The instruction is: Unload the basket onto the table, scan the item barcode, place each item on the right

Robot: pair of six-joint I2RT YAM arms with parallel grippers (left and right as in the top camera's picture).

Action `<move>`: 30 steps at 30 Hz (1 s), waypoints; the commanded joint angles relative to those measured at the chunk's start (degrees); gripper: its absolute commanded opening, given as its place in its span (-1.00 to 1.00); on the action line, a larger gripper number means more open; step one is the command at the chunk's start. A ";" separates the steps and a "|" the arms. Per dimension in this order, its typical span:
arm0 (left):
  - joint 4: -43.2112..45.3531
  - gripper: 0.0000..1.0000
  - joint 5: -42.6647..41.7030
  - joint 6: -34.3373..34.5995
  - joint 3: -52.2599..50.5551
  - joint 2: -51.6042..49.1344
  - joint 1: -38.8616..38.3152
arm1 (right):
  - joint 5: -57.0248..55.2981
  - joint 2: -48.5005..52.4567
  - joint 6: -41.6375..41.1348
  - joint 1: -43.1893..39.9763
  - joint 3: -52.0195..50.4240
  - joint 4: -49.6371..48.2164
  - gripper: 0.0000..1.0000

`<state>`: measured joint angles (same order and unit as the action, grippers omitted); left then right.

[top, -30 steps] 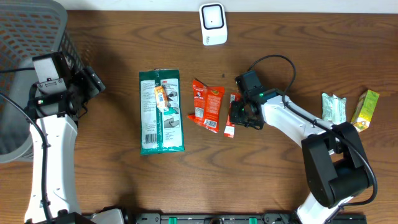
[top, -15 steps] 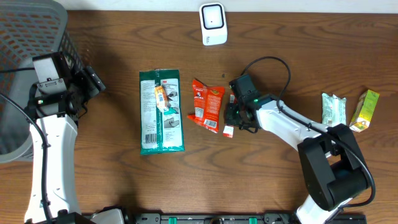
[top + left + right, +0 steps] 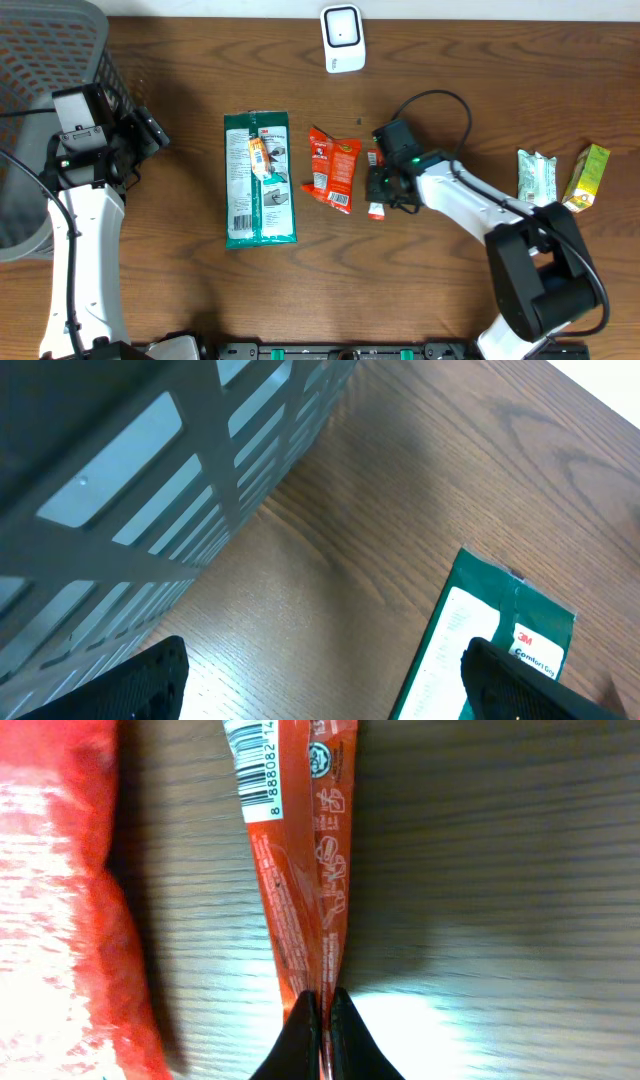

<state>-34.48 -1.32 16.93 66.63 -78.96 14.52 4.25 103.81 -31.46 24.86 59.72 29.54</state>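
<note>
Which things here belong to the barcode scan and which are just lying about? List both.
In the job: thin red foil sachet, pinched in the right gripper; white box-shaped scanner.
Lying about: larger red snack packet; flat green plastic pack; grey mesh basket; pale green wrapped pack; yellow-green carton.

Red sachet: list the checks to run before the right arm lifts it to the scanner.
1. Right fingers shut on the sachet, pinching its middle: ok.
2. Barcode facing the wrist camera, though partly cut off at the frame's top: ok.
3. Sachet apart from the snack bag, with a strip of table between them: ok.
4. No item lies between the sachet and the scanner in the overhead view: ok.
5. Left fingers open, off by the basket, away from the path: ok.
6. Grip firm enough to hold through the lift: cannot tell.
</note>
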 commanded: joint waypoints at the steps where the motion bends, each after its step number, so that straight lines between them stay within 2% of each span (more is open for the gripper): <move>1: 0.04 0.76 0.74 0.35 0.79 0.94 0.46 | -1.22 -3.28 6.99 -3.06 -0.68 1.73 -0.98; 7: 0.04 0.76 0.72 0.35 0.79 0.94 0.46 | -2.12 -3.82 21.29 -6.84 -0.70 3.69 -0.98; 10: 0.04 0.76 0.74 0.35 0.79 0.94 0.46 | -8.92 -3.78 25.66 -6.97 -0.70 5.38 -0.98; 15: 0.07 0.75 0.74 0.35 0.79 0.94 0.46 | -23.21 -3.78 26.93 -5.16 -0.70 7.04 -0.98; 23: 0.04 0.76 0.74 0.35 0.79 0.94 0.46 | -24.02 -3.78 28.35 0.61 -0.70 6.49 -0.98; 30: 0.04 0.76 0.74 0.35 0.79 0.94 0.46 | -30.12 -3.78 26.82 7.72 -0.70 6.05 -0.98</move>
<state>-34.48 -1.32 16.95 66.63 -78.96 14.52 -20.88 101.08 -4.03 29.80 59.40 35.73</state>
